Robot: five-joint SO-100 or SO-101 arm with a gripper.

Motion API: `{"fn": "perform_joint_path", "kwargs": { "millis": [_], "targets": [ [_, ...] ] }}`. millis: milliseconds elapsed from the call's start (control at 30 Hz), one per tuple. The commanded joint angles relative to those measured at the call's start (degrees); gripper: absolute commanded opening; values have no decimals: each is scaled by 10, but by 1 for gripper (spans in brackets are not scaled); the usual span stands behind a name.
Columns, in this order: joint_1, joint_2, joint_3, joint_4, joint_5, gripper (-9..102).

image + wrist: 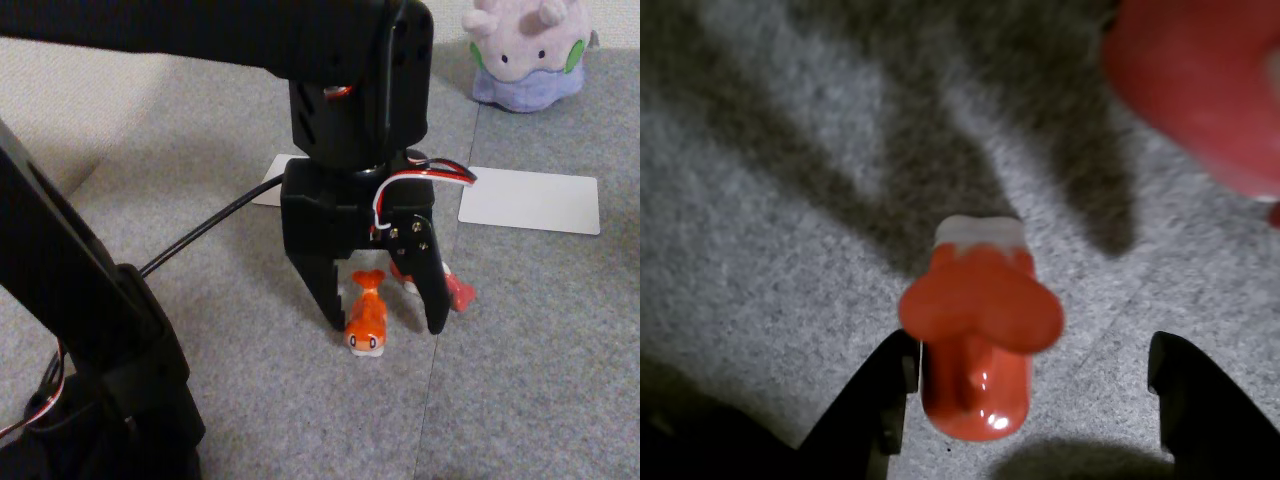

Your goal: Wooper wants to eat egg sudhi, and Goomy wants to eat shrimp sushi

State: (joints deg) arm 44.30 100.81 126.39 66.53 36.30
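Down at the middle of the fixed view, the black pincer [385,325] hangs spread over the grey carpet [520,380], its fingers straddling the shrimp sushi [366,318], which lies on the carpet with its left side against the left finger. At about two o'clock from it, just behind the right finger, lies a red-pink toy [458,291]. Further toward one o'clock sits a white card [530,200], and Goomy [526,55] rests beyond at the top right. From the wrist view, the shrimp sushi [978,335] sits between the open fingers.
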Motion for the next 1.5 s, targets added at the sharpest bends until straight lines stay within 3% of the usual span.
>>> {"fn": "perform_joint_path", "kwargs": {
  "millis": [0,433,1000,1333,1467],
  "targets": [
    [-2,21,2,-11,16,27],
    [-85,24,137,-148,82,27],
    [-81,24,136,-114,82,4],
    [-67,83,136,-86,78,1],
    [-69,114,136,-48,81,13]
  ]
}}
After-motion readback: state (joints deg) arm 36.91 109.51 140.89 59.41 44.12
